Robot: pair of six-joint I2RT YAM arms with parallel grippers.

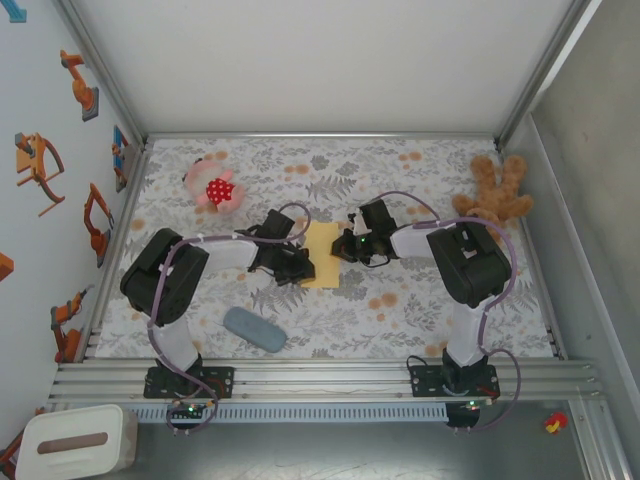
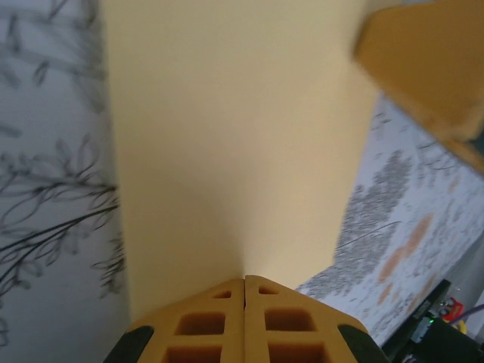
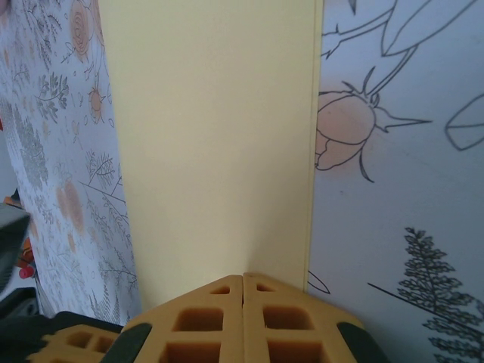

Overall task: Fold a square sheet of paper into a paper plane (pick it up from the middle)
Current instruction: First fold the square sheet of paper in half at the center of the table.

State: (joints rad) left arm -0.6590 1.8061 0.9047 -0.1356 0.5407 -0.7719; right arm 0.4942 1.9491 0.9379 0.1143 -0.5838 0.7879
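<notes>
The square sheet of paper lies on the floral tablecloth as a narrow upright yellow oblong, with a doubled long edge showing in the right wrist view. My left gripper is shut, its joined tips resting on the paper's left side. My right gripper is shut too, its tips set on the paper from the right. The right gripper's orange fingers show at the top right of the left wrist view. Nothing is pinched between either pair of jaws.
A pink plush toy with a red spotted part lies at the back left. A brown teddy bear sits at the back right. A grey-blue pad rests near the front left. Walls close in the cloth on three sides.
</notes>
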